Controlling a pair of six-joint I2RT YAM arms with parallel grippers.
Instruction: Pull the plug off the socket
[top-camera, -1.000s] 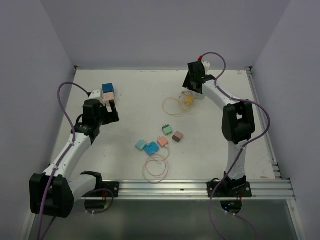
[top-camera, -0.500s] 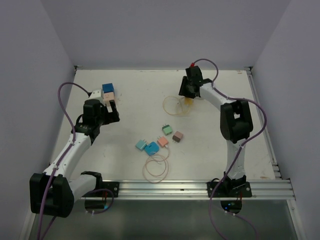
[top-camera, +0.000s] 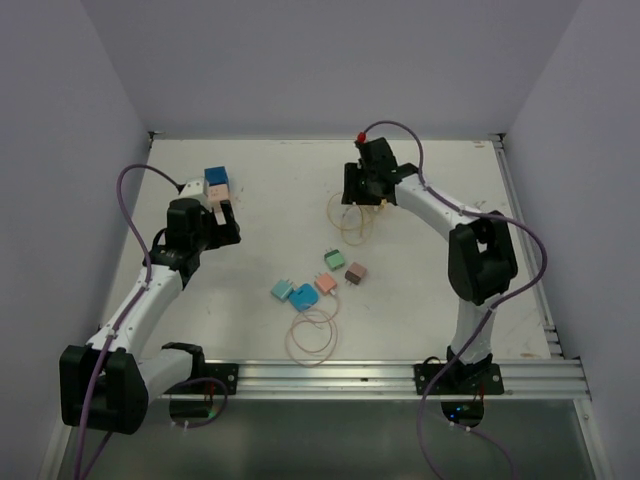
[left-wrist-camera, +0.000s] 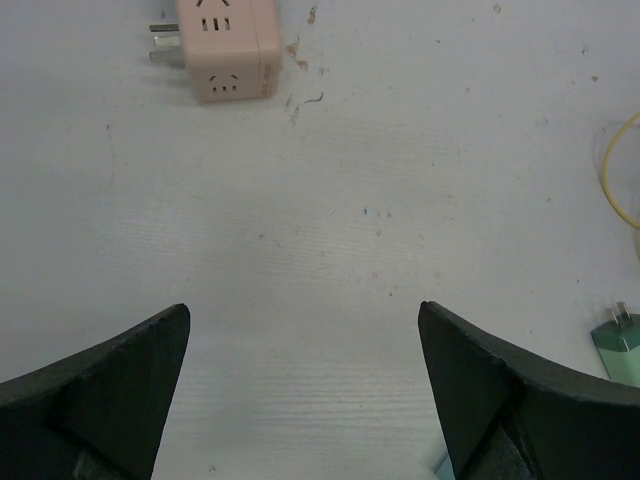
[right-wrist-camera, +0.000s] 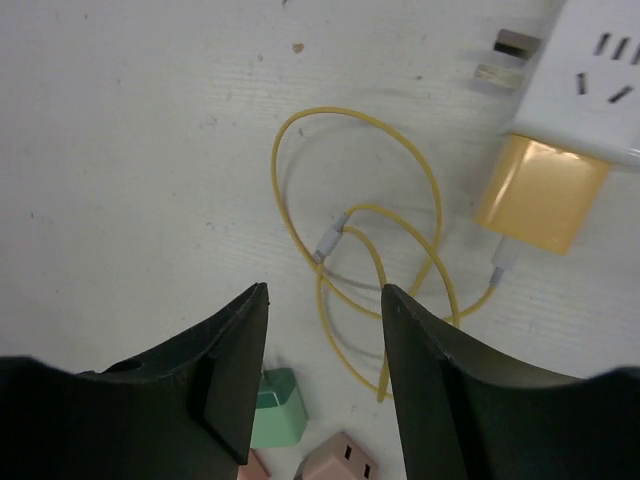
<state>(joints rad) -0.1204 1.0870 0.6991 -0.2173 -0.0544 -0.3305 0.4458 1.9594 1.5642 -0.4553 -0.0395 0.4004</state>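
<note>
Locate the yellow rectangular plastic plug (right-wrist-camera: 540, 193) in the right wrist view. It sits against the face of the white plastic socket block (right-wrist-camera: 598, 78), at the upper right of that view. The plug is not yet out of the socket. A thin yellow cable (right-wrist-camera: 352, 215) runs from the plug and lies in loose loops on the white surface (top-camera: 270, 230).

Check the right end effector (right-wrist-camera: 323, 300). Its two dark fingers (right-wrist-camera: 195, 395) are apart and hold nothing. It hovers over the cable loops, to the left of the plug and clear of it. In the top view, the right end effector (top-camera: 365, 188) hides the plug and socket; only the cable (top-camera: 345, 215) shows beside it.

Check the left end effector (left-wrist-camera: 303, 320). Its fingers (left-wrist-camera: 95, 385) are spread wide with bare surface between them. A pale pink cube socket adapter (left-wrist-camera: 225, 48) with two metal prongs lies beyond it, well apart from the fingertips. In the top view, a blue cube (top-camera: 214, 176) touches that adapter on its far side.

Note the small plugs in a loose cluster at the middle of the surface:
- green (top-camera: 335, 259)
- brown (top-camera: 356, 272)
- pink (top-camera: 326, 284)
- blue (top-camera: 304, 297)
- teal (top-camera: 282, 290)

A coiled pink cable (top-camera: 312, 337) lies just nearer the arm bases than this cluster.
</note>
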